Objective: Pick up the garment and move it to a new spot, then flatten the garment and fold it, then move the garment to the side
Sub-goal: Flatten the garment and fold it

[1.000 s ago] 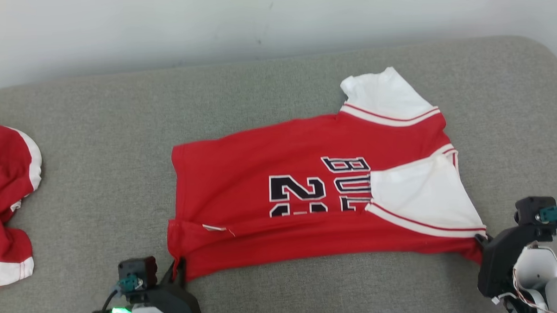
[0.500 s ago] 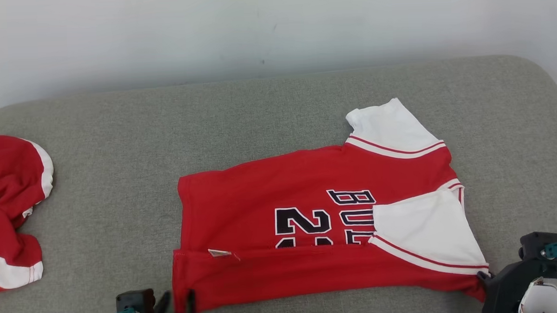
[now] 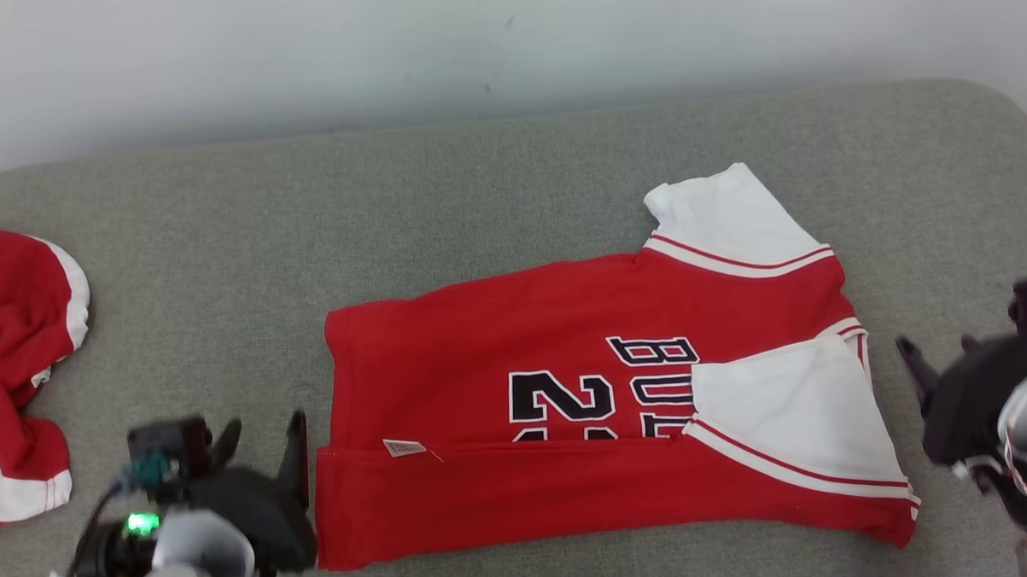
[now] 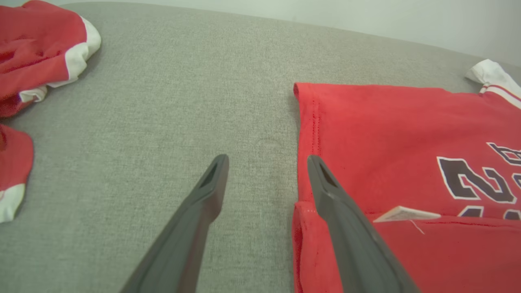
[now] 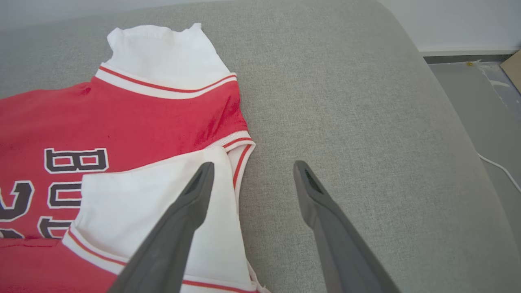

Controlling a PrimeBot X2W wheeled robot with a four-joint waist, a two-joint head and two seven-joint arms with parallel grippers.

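The garment (image 3: 498, 340) is a red jersey with white sleeves and dark lettering, lying flat on the grey cushion (image 3: 475, 179). Its near long edge is folded up over the body, and one white sleeve is folded in over the chest. My left gripper (image 3: 262, 425) stands open just left of the hem's near corner, with nothing between its fingers. In the left wrist view the left gripper (image 4: 266, 162) hovers over bare cushion beside the garment (image 4: 386, 130). My right gripper (image 3: 936, 346) is open, off the jersey's right end. In the right wrist view the right gripper (image 5: 253, 167) straddles the collar edge of the garment (image 5: 142, 118).
A second red and white garment (image 3: 11, 340) lies crumpled at the cushion's far left, also seen as a heap of cloth (image 4: 36, 44) from the left wrist. A pale wall (image 3: 505, 41) runs behind. Right of the cushion's rounded end is grey floor (image 5: 488, 114) with a white cable.
Both grippers have opened and let go of the garment's near corners, which now lie on the cushion. Each has drawn off sideways. The head camera has shifted.
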